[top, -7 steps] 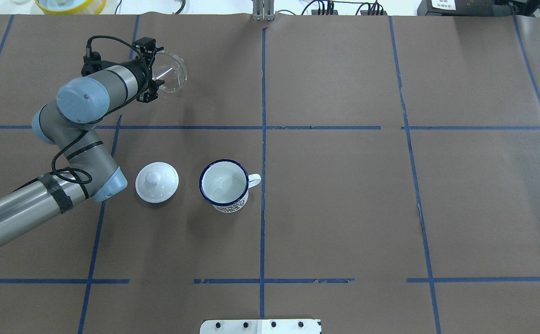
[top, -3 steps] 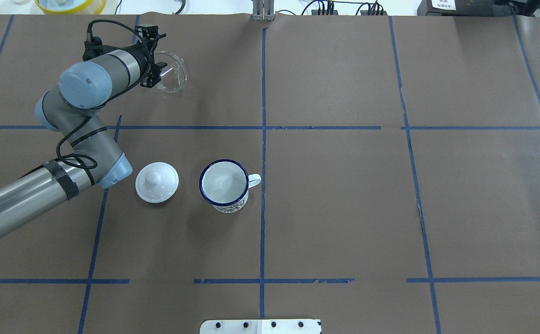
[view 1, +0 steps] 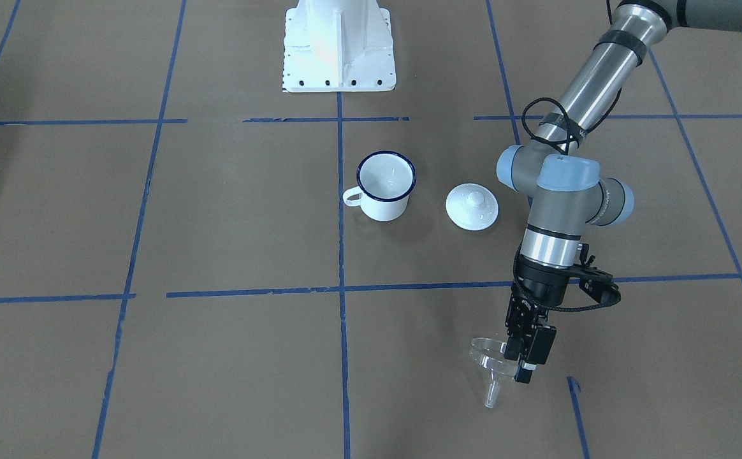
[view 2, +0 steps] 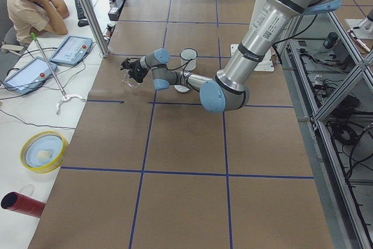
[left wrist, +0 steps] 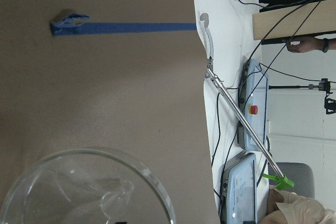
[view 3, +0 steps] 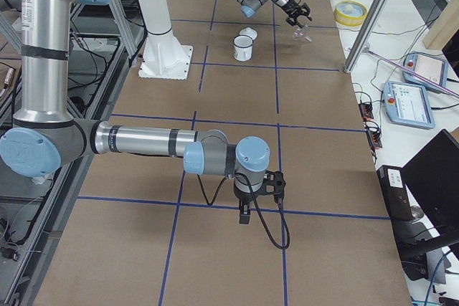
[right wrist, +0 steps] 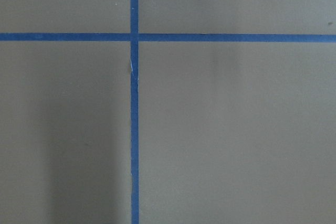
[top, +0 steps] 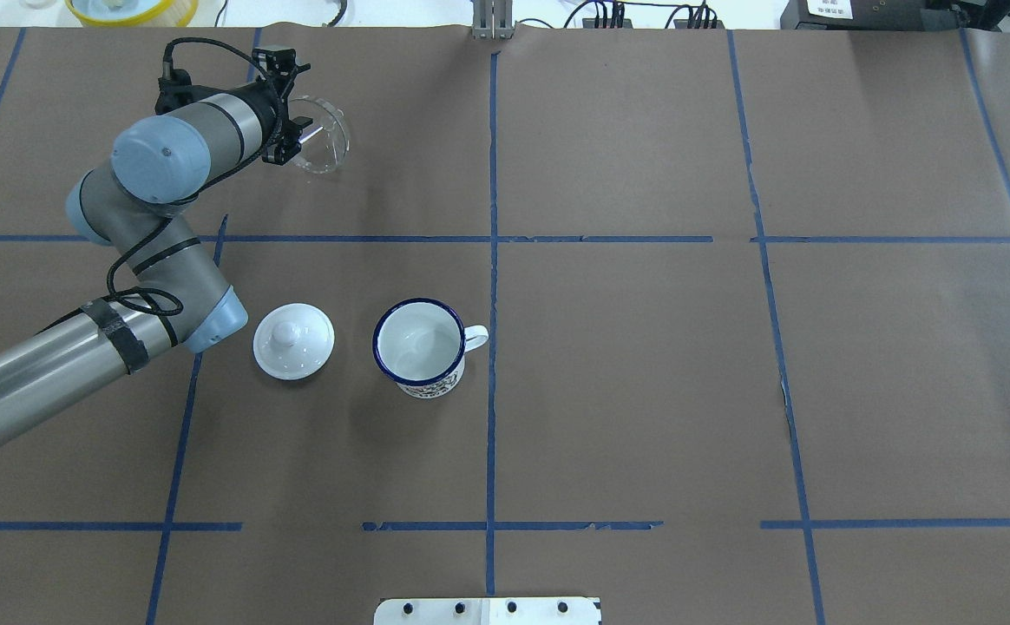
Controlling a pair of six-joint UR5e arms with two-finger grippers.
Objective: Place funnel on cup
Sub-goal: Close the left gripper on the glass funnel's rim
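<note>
The clear funnel (view 1: pixel 491 364) lies on the paper at the table's far left, spout toward the far edge. My left gripper (view 1: pixel 523 358) is closing on its rim. In the overhead view the funnel (top: pixel 321 137) shows beside the left gripper (top: pixel 290 132), and its round mouth fills the bottom of the left wrist view (left wrist: pixel 79 192). The white cup with the blue rim (top: pixel 419 344) stands upright and empty near the table's middle, handle to the right, well apart from the funnel. My right gripper (view 3: pixel 245 214) shows only in the exterior right view, and it is open.
A round white lid with a knob (top: pixel 293 340) lies just left of the cup, beside my left arm's elbow. The table's far edge with cables and tablets is close behind the funnel. A yellow bowl (top: pixel 132 9) sits beyond the far left edge.
My left wrist has shifted a little toward the table's far edge since a second ago. The funnel stays at nearly the same spot. Cup and lid have not moved.
</note>
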